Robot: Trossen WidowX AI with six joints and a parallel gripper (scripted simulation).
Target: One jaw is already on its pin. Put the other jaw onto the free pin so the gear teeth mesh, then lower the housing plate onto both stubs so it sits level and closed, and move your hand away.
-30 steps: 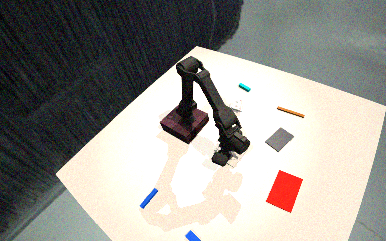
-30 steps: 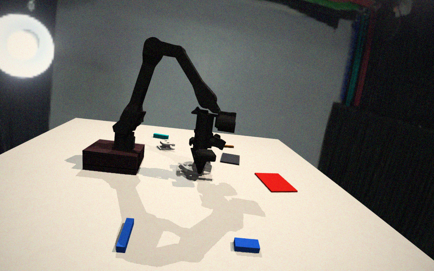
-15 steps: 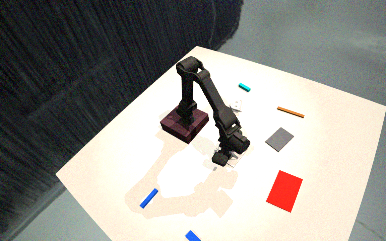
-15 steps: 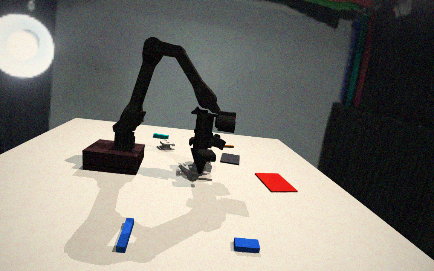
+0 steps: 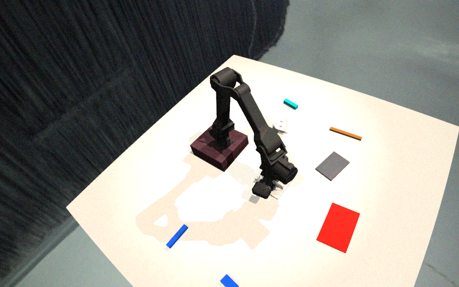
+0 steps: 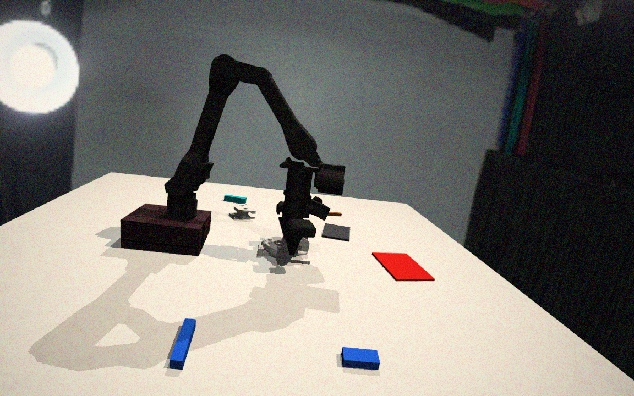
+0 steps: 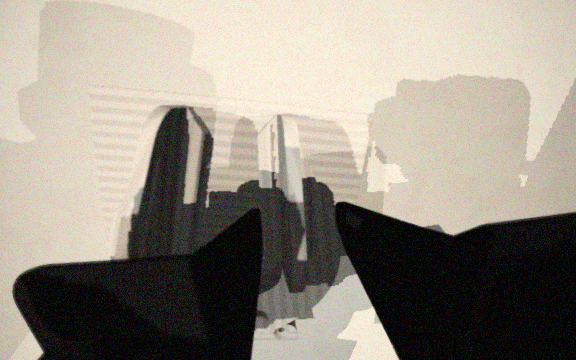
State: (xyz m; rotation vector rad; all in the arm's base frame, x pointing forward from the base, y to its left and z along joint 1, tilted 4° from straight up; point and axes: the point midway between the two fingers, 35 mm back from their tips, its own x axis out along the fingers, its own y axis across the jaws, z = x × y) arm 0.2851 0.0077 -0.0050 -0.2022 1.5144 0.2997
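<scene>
My gripper (image 5: 273, 185) (image 6: 292, 251) (image 7: 298, 215) points down over the pale base plate (image 5: 277, 195) (image 6: 301, 262) (image 7: 105, 150), its fingers part-way closed on a pale grey jaw (image 7: 292, 170). This jaw runs up between the fingertips in the wrist view. The other jaw (image 7: 167, 180) stands beside it on the left, with a gap between the two. The gear ends are mostly hidden by the fingers and shadow, so I cannot tell whether the teeth mesh or how the held jaw sits on its pin. The pale housing plate (image 5: 281, 124) (image 6: 244, 208), with holes, rests apart, behind the gripper in the exterior view.
A teal block (image 5: 290, 103) (image 6: 235, 198), an orange bar (image 5: 345, 133), a dark grey panel (image 5: 332, 165) (image 6: 335, 231) and a red panel (image 5: 338, 227) (image 6: 402, 266) lie around. A long blue bar (image 5: 177, 235) (image 6: 182, 344) and a blue block (image 5: 229, 280) (image 6: 360, 358) lie nearer the front.
</scene>
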